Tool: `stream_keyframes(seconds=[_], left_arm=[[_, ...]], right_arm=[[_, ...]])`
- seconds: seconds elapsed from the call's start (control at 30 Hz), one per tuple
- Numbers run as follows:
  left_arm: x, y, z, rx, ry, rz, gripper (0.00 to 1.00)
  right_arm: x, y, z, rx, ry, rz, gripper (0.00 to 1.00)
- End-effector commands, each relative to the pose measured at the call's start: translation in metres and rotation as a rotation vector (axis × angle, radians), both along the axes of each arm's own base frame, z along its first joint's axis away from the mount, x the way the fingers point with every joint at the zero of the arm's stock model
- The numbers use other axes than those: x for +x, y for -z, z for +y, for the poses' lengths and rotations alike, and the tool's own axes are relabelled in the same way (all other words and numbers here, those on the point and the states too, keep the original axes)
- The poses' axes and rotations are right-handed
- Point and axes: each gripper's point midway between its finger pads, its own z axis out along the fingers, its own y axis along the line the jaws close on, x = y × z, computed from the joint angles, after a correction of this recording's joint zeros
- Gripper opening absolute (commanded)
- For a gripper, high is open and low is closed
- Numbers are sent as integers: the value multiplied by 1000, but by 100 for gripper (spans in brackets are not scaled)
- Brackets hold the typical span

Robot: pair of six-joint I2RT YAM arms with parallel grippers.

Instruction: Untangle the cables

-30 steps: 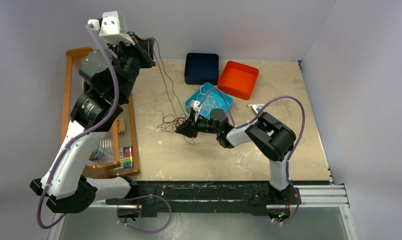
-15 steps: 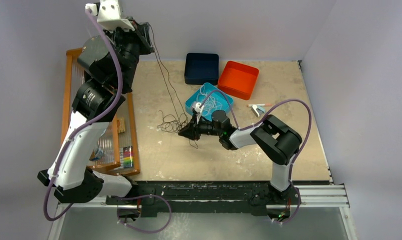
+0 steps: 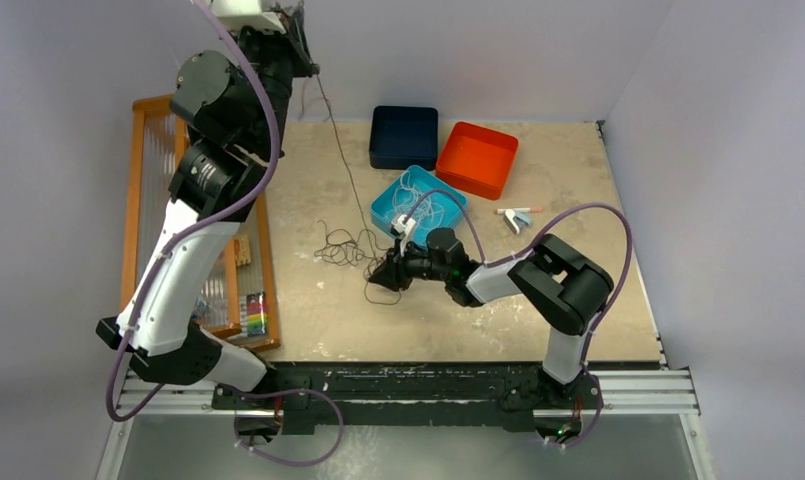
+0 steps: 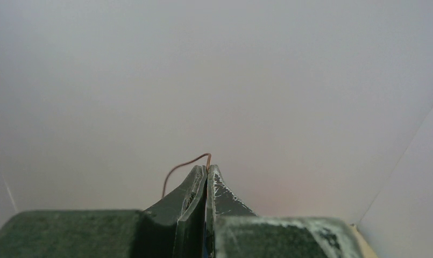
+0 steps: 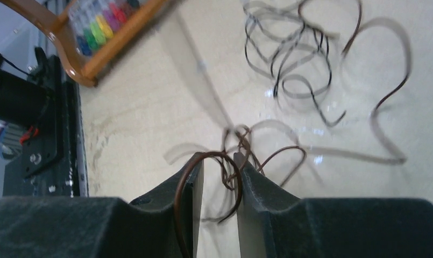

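Left pincer [image 4: 207, 171], raised high toward 11 o'clock, is clamped tight on a thin brown cable [image 4: 174, 169]; I see that strand run down to the dark tangle [image 3: 343, 245] lying left of table centre. Right pincer [image 5: 219, 164] sits at the tangle's 4 o'clock, jaws slightly parted, a brown loop lying loose in the gap. White cables [image 3: 428, 207] fill the teal tray [image 3: 376, 207] at its 1 o'clock.

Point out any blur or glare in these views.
Right wrist view: motion blur smears the cables, though the right gripper looks sharp. Left wrist view: crisp, left gripper pinching a brown cable against a blank wall. Top view: even light, no glare.
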Motion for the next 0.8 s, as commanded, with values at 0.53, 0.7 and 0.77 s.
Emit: stream_keyframes(seconds=[0.53,0.7,0.77], left_arm=[[-19,-85,5,-61,18,-281,0],[-22,-81,4,-69,37,-277,0],[-23,-76,1,-70,57,-271,0]], right_arm=[[-16,2,-51,-141,147,39,53],[-2,-61,-65,-81,245,-102,65],[2,-88,-76,-52,308,-149,71]])
